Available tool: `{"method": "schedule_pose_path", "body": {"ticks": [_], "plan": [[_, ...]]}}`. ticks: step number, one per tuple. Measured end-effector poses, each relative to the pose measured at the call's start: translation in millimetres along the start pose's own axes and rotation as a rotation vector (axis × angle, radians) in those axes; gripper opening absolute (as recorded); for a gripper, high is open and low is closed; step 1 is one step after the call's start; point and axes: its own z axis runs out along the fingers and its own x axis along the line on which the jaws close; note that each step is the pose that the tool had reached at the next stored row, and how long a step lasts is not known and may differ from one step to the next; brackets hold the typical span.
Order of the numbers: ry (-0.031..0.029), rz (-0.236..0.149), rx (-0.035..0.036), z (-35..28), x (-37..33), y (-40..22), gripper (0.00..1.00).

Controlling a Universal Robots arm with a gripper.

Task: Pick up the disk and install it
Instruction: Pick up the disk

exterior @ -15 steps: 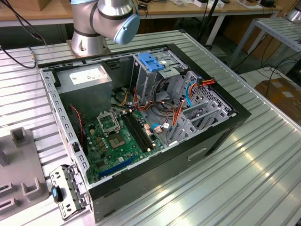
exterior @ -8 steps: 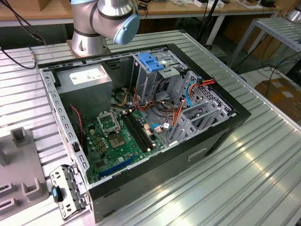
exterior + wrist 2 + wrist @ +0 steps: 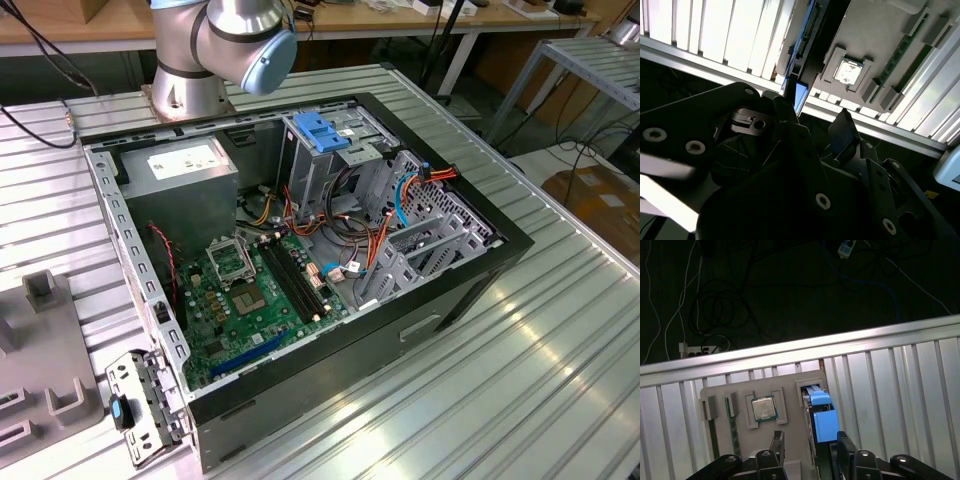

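The gripper (image 3: 810,440) hangs spread over the disk (image 3: 822,424). The disk stands on edge in a grey tray (image 3: 790,382) on the ribbed worktop (image 3: 890,390).

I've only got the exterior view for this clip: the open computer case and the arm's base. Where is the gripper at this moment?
Observer: In the first wrist view the gripper hangs over a grey fixture tray, lined up with the disk.
Operator: Is the disk gripped?
Observer: Not as far as I can see. The disk stands on edge in its tray slot, and the fingers are apart, one to each side of it.
Operator: Anything else on that tray?
Observer: A processor chip lies flat in a recess beside the disk's slot.
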Motion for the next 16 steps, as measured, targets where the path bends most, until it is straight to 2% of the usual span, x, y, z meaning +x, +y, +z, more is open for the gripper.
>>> {"method": "schedule_pose_path", "body": {"ticks": [6, 13, 15, 16], "plan": [[-0.0001, 0.000, 0.0004, 0.1, 0.0, 0.0, 0.54], [-0.0007, -0.004, 0.0053, 0.4, 0.0, 0.2, 0.54], [-0.0019, -0.006, 0.0124, 0.7, 0.1, 1.2, 0.54], [-0.0030, -0.009, 0.0197, 0.7, 0.4, 1.8, 0.54]]}}
